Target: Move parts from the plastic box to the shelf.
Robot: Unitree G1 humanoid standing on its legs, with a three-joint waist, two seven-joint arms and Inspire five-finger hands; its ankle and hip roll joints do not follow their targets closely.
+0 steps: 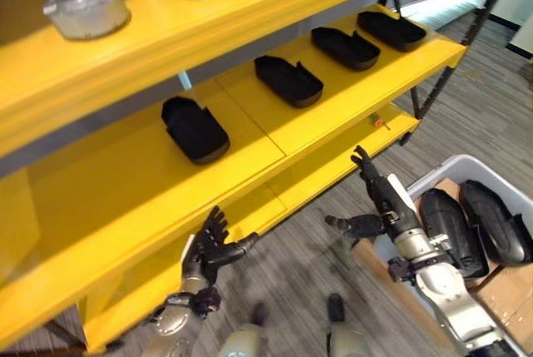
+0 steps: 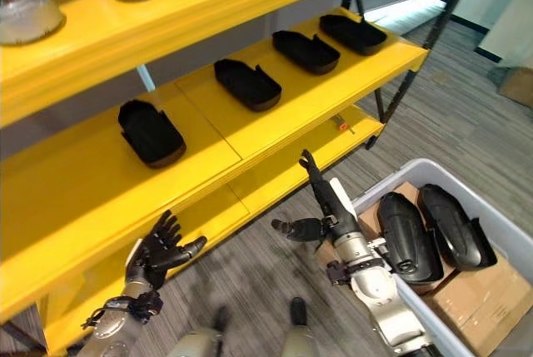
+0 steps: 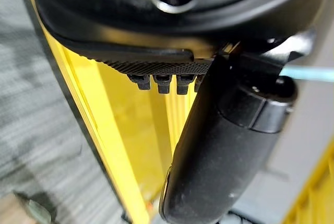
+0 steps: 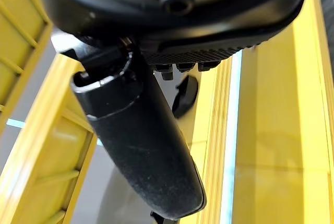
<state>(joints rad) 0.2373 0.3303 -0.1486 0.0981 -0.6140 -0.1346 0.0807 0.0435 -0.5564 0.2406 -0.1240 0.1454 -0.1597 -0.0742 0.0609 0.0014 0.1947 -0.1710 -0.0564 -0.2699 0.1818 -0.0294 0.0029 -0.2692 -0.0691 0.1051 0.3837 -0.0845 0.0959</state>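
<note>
Several black parts (image 1: 195,129) lie in a row on the middle yellow shelf (image 1: 250,124). Two more black parts (image 1: 454,232) rest in the grey plastic box (image 1: 466,167) at the lower right. My left hand (image 1: 208,249) hovers open below the middle shelf's front edge, holding nothing. Beside the box, my right hand (image 1: 379,199) is raised with fingers straight, pointing up at the lower shelf edge, and it is empty. The right wrist view shows one black part (image 4: 185,96) on a shelf past the thumb (image 4: 141,145).
Silver metal parts (image 1: 87,7) stand on the top shelf. A lower yellow shelf (image 1: 341,161) juts out between my hands. Cardboard (image 1: 508,286) lines the box. Grey floor lies below, and dark frame legs (image 1: 433,82) stand at the shelf's right end.
</note>
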